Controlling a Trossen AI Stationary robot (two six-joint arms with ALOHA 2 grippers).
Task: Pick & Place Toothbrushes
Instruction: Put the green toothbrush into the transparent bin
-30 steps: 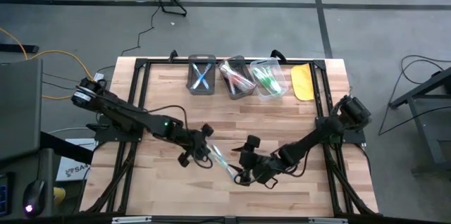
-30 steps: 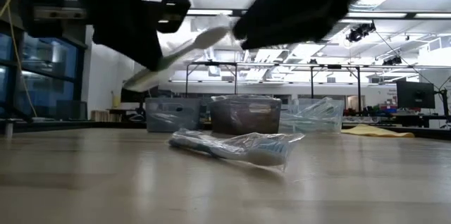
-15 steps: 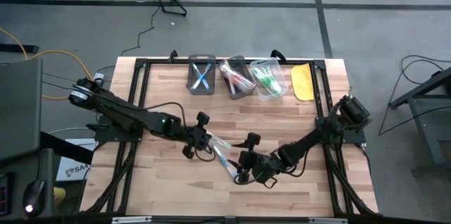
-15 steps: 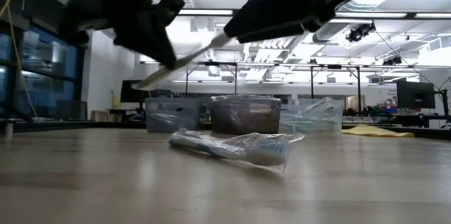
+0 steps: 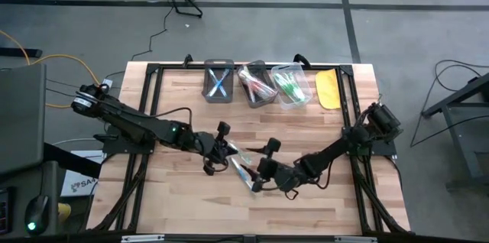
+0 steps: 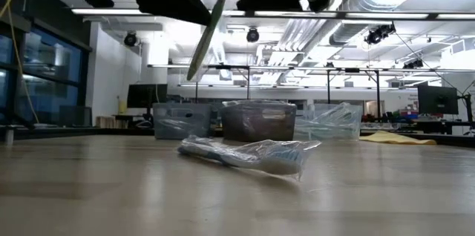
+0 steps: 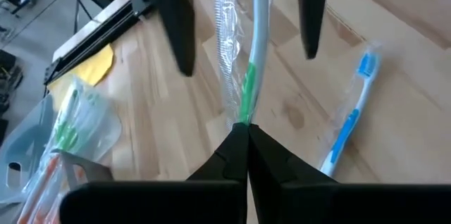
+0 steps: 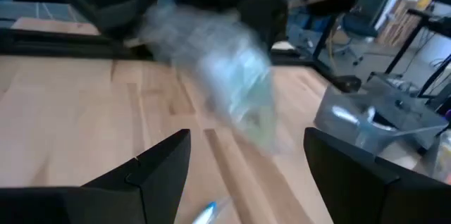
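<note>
My left gripper [image 7: 243, 131] is clamped tight on a green-and-white toothbrush [image 7: 255, 48], held above mid-table. My right gripper [image 8: 246, 160] stands wide apart, holding nothing, close at its three o'clock. Three bins [image 5: 254, 82] at twelve o'clock already hold brushes, so sorting is well underway. A blue toothbrush [image 7: 347, 122] lies on the table [image 5: 306, 121] below, not yet placed.

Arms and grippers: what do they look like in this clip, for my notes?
Both arms are dark, jointed links; the left arm carries a small green light and a loose black cable. The left gripper has two flat, black, tapering fingers. The right gripper has wide, black, wedge-shaped fingers. No markings are readable.
</note>
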